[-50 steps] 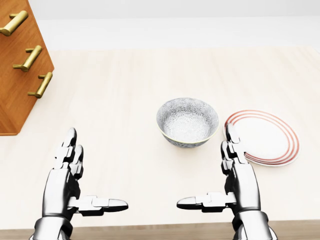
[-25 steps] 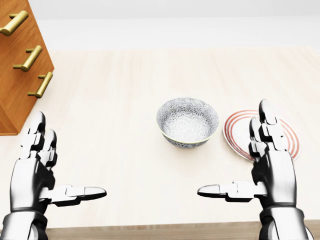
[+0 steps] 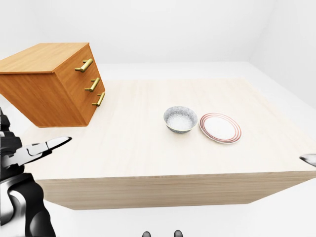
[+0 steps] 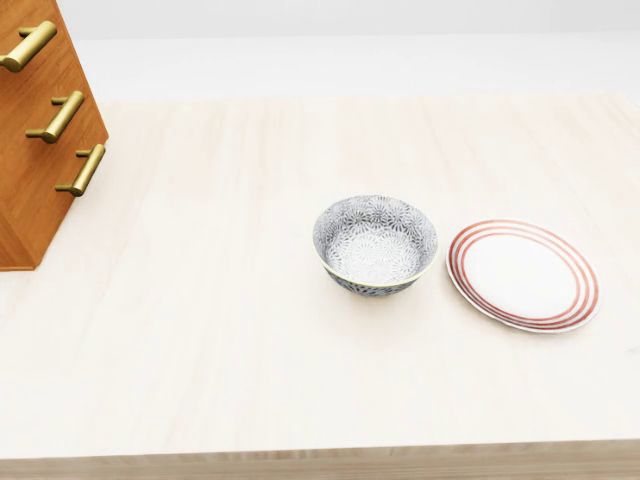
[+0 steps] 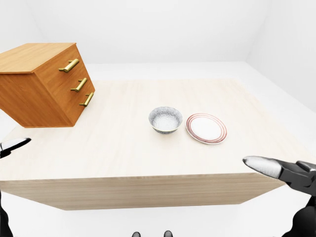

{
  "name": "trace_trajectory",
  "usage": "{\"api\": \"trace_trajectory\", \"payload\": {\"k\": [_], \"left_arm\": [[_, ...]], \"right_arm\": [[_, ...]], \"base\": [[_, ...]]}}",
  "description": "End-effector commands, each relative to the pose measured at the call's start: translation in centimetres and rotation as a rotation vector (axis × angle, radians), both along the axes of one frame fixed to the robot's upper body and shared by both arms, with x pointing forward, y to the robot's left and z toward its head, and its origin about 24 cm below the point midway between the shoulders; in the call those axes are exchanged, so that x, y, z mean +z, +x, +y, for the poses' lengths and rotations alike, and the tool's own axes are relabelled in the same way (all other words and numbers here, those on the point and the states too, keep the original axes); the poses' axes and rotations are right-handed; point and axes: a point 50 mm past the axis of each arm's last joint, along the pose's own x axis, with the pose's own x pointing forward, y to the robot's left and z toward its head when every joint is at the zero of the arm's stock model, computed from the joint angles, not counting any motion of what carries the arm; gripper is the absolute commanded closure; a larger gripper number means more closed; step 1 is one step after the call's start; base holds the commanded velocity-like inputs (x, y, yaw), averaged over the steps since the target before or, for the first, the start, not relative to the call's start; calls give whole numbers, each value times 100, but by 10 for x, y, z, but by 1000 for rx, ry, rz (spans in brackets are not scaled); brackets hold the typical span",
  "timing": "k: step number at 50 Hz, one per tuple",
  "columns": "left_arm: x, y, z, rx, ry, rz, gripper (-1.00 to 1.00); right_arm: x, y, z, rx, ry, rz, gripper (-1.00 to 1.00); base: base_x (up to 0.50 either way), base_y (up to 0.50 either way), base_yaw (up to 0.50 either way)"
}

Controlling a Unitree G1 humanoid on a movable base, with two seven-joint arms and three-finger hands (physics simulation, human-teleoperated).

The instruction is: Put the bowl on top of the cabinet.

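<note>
Reading from left to right, we first meet the left hand (image 3: 22, 153), a jointed metallic form at the left edge of the left-eye view; its fingers are spread apart and hold nothing, one fingertip pointing right over the table's near left corner. Next we see the cabinet (image 3: 52, 84), a boxy block of warm orange-brown wood with visible grain, standing on the left part of the table; its flat top is bare, and its face carries three brass bar handles (image 3: 92, 85) stacked one above another. Near the table's middle we find the bowl (image 4: 375, 244), round and deep, its grey-white surface covered in a fine floral pattern and its rim pale; it sits upright on the tabletop, well apart from the cabinet. Just beside it to the right lies a flat white plate (image 4: 523, 275) ringed with thin red bands, with a narrow gap between the two. At the right edge of the right-eye view we see the right hand (image 5: 284, 173): only one silver-tipped finger and a dark base show, so we cannot tell its state. The table (image 3: 143, 143) is pale, lightly grained wood with a thick edge, set in a plain white room.
</note>
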Motion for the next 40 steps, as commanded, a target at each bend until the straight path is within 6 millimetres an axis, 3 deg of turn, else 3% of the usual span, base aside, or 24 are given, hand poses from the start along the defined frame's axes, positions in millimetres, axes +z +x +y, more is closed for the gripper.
{"api": "trace_trajectory", "payload": {"k": [1, 20, 40], "left_arm": [[26, -27, 19, 85, -8, -139, -100], [25, -24, 17, 81, -17, -135, -100], [25, -24, 16, 82, -17, -135, -100]], "right_arm": [[27, -38, -5, -17, -24, -144, -100], [24, -33, -2, -27, -41, -124, -100], [19, -29, 0, -37, -63, -97, -100]], "base": [[0, 0, 0], [2, 0, 0], [44, -2, 0]]}}
